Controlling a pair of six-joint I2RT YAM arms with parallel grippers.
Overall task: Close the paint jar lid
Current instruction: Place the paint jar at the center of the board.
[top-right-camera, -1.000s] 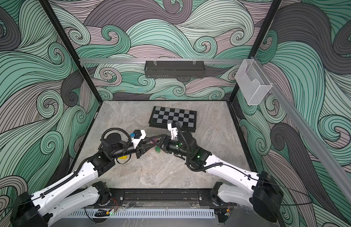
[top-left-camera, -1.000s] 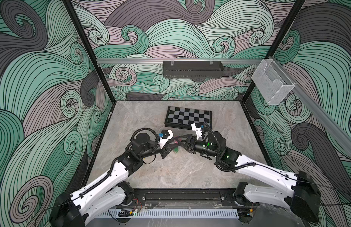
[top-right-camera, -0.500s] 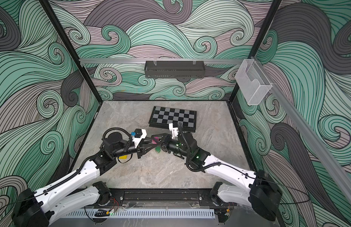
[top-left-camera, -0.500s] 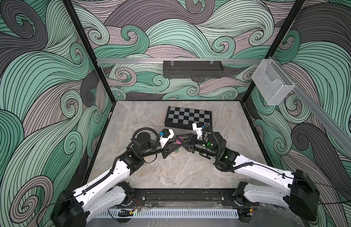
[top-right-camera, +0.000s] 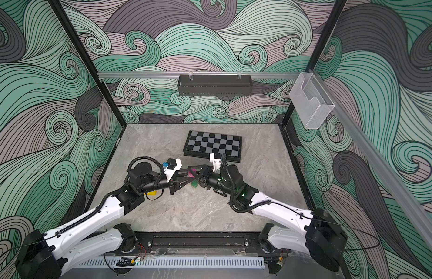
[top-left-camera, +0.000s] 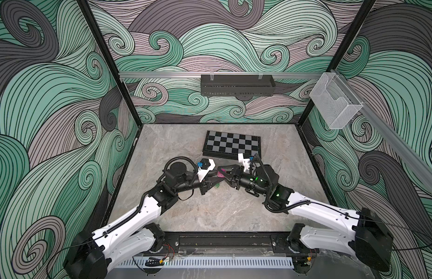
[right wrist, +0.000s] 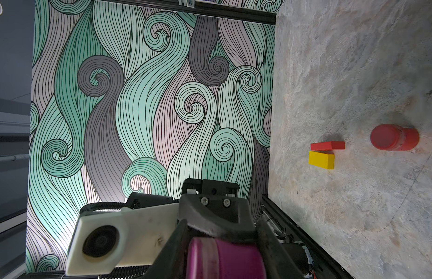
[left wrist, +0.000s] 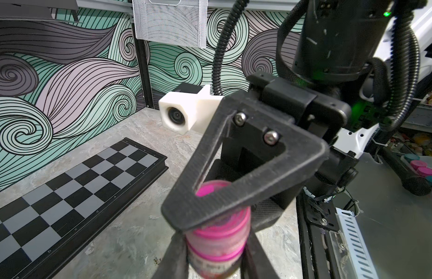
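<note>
Two robot arms meet over the middle of a grey stone-look worktop (top-left-camera: 210,212), holding a small magenta paint jar (left wrist: 217,251) in the air between them. The left hand (top-left-camera: 213,180) is clamped on the jar's body. The right hand (top-left-camera: 224,173) has its fingers (left wrist: 234,183) closed against either side of the lid (right wrist: 224,258). The lid sits on the jar's mouth, so placing looks done. Whether it is tight cannot be told, and twisting it down and letting go likely remain. The jar is a squat cylinder, its label smeared with paint. A chessboard (top-left-camera: 231,145) lies behind.
</note>
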